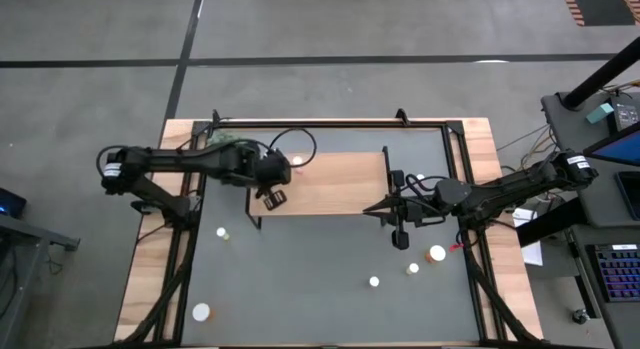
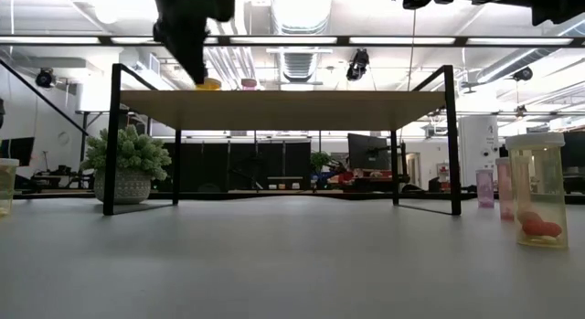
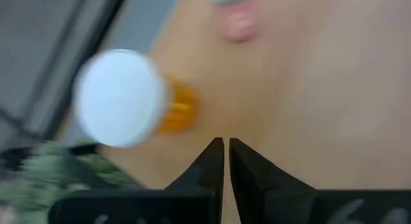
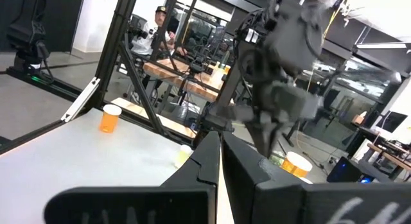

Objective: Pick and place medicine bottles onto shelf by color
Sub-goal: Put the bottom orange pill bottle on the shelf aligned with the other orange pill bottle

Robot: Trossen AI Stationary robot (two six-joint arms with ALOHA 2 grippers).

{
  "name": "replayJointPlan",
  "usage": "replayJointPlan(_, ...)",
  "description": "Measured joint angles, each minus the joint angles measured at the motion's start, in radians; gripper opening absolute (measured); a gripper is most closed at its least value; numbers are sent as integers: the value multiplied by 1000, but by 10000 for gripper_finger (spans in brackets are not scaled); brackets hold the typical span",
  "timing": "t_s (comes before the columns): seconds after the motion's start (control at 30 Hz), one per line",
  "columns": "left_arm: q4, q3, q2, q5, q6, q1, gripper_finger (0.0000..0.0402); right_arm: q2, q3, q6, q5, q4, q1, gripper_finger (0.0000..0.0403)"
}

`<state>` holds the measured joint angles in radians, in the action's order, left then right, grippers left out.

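Observation:
The shelf (image 1: 330, 184), a light-wood board on black legs, stands at the table's far middle. On its left end stands an orange medicine bottle (image 3: 173, 108) with a white cap, and a pink one (image 3: 239, 22) stands farther along. My left gripper (image 3: 225, 146) hovers shut above the board (image 1: 273, 198), just beside the orange bottle and clear of it. My right gripper (image 4: 218, 147) is shut and empty, held level off the shelf's right end (image 1: 385, 209). More bottles stand upright on the table: an orange one (image 1: 437, 254), a yellowish one (image 1: 412, 269) and white-capped ones (image 1: 373, 282), (image 1: 202, 311), (image 1: 222, 232).
A green plant in a pot (image 2: 128, 164) sits at the table's far left, beside the shelf's leg (image 2: 111, 141). In the low view a clear yellow bottle (image 2: 539, 196) and pink bottles (image 2: 484, 186) stand at the right. People sit in the room beyond (image 4: 160, 22).

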<state>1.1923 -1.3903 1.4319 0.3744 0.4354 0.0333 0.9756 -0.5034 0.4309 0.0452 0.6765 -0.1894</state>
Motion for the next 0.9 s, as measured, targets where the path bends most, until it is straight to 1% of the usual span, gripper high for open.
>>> replayJointPlan(0.1, -16, -34, -6, -65, 110, -62, 8, 0, 0, 7, 0, 0, 0, 9)
replayJointPlan(0.23, -49, -58, -6, -128, 212, -175, 8, 0, 0, 9, 0, 0, 0, 9)
replayJointPlan(0.4, -62, -65, -3, -198, 397, -302, 8, 0, 0, 9, 0, 0, 0, 9)
replayJointPlan(0.6, -59, -64, 4, -282, 606, -426, 8, 0, 0, 8, 0, 0, 0, 9)
replayJointPlan(0.8, -58, -54, 5, -297, 741, -538, 8, 0, 0, 8, 0, 0, 0, 9)
replayJointPlan(0.83, -57, -44, 5, -313, 785, -564, 8, 0, 0, 8, 0, 0, 0, 9)
replayJointPlan(0.9, -60, -26, 6, -387, 897, -609, 8, 0, 0, 8, 0, 0, 0, 9)
